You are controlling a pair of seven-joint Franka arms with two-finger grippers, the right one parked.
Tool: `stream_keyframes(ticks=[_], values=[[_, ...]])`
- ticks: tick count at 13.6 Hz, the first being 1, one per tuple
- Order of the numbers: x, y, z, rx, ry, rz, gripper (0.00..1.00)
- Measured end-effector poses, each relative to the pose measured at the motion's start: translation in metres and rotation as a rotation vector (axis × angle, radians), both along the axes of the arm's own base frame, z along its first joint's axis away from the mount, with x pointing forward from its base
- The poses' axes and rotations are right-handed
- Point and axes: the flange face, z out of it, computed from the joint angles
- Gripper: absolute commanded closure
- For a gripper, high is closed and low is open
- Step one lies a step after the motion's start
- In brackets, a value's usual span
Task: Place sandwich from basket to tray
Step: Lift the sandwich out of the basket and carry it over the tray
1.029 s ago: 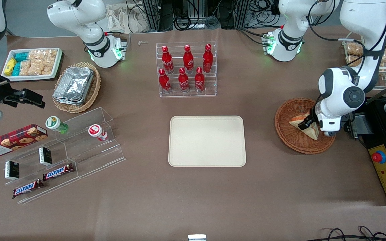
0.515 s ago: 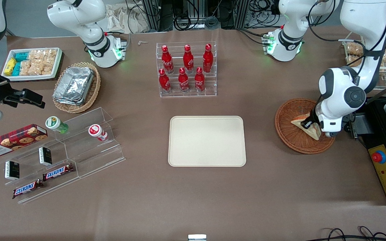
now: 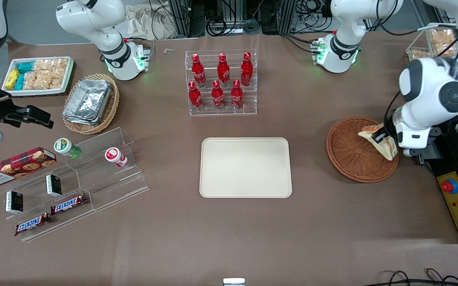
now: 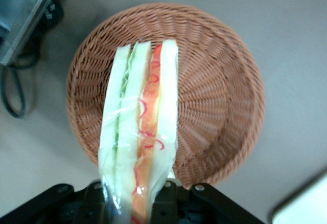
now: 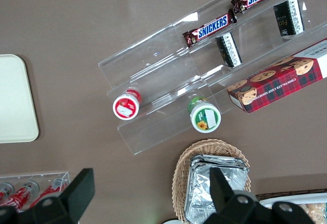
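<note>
Brown matting covers the worktop [image 3: 324, 222], where the left arm's claw [image 3: 379, 137] hangs over the basket [image 3: 352, 157] at the working arm's end. Its fingers [image 4: 163, 196] are pressed against the two faces of the sandwich [image 4: 140, 132], which is wrapped in clear film and held clear of the wicker, tilted, with its cut edge showing green filling in one layer and red-orange in the other. Seen from the front, the wedge sits over the basket's rim at about two o'clock from the basket's centre. The round reddish-brown basket holds nothing else.

Toward nine o'clock from the basket, well apart from it, lies the cream tray [image 3: 245, 167], flat and bare at mid-worktop. At twelve o'clock from the tray, farther from the front camera, a clear rack [image 3: 221, 111] carries six red bottles [image 3: 218, 94] in two tiers. Toward the parked arm's end stand a tan oval basket of foil containers [image 3: 90, 103], a white tray of snack packets [image 3: 38, 75], and a stepped clear stand [image 3: 94, 186] bearing two small lidded cups [image 3: 114, 157], chocolate bars [image 3: 69, 203] and a red cookie box [image 3: 14, 166].
</note>
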Motion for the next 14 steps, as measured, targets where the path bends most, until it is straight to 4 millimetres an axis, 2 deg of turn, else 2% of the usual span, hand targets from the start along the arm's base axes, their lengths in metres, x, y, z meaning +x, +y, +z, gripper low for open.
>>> stream_keyframes(ticks=[2, 3, 7, 10, 14], values=[[0.009, -0.020, 0.040, -0.014, -0.003, -0.139, 1.00], [0.012, -0.033, 0.054, -0.022, -0.015, -0.225, 1.00], [0.012, -0.093, 0.096, -0.038, -0.059, -0.495, 1.00], [0.004, -0.150, 0.114, -0.080, -0.088, -0.588, 1.00], [-0.016, -0.231, 0.117, -0.126, -0.095, -0.653, 1.00]])
